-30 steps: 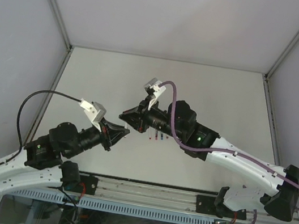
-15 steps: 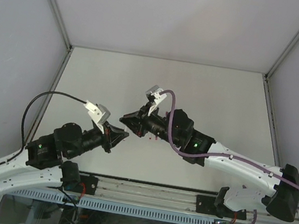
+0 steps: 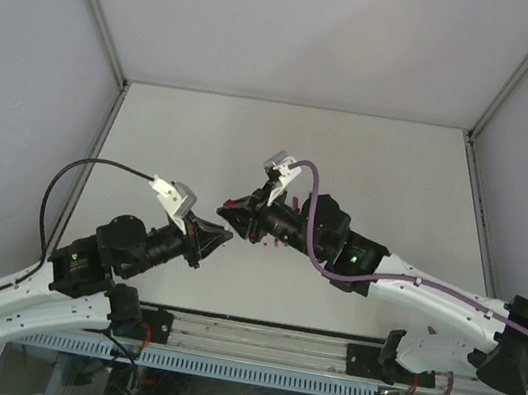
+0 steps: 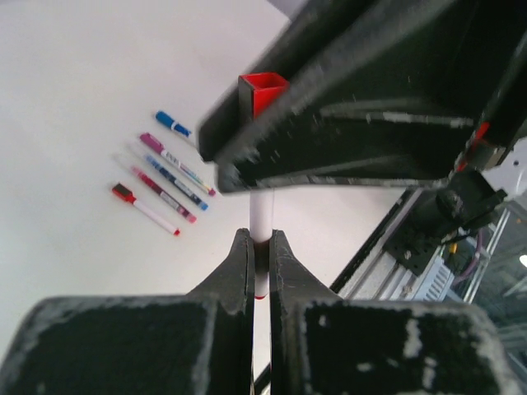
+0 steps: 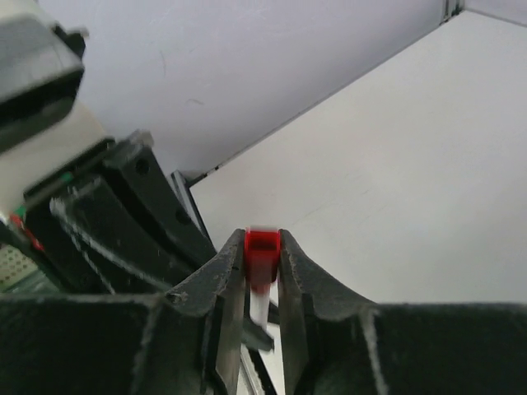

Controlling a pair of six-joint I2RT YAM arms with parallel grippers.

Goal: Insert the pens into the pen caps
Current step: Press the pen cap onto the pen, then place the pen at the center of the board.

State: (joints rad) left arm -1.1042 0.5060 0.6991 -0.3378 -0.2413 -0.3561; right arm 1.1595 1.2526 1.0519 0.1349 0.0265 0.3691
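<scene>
Above the middle of the white table (image 4: 66,90), two robot grippers meet tip to tip. The left gripper (image 4: 260,239) is pinched tight on a white pen (image 4: 260,216) that points up toward a red cap (image 5: 262,248). The right gripper (image 5: 262,243), fingers nearly closed, clamps that cap. Several other pens (image 4: 160,173) lie side by side on the table.

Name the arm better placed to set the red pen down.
Probably left: the left gripper is shut on the pen, at its white barrel; the right gripper holds only the red cap.
</scene>
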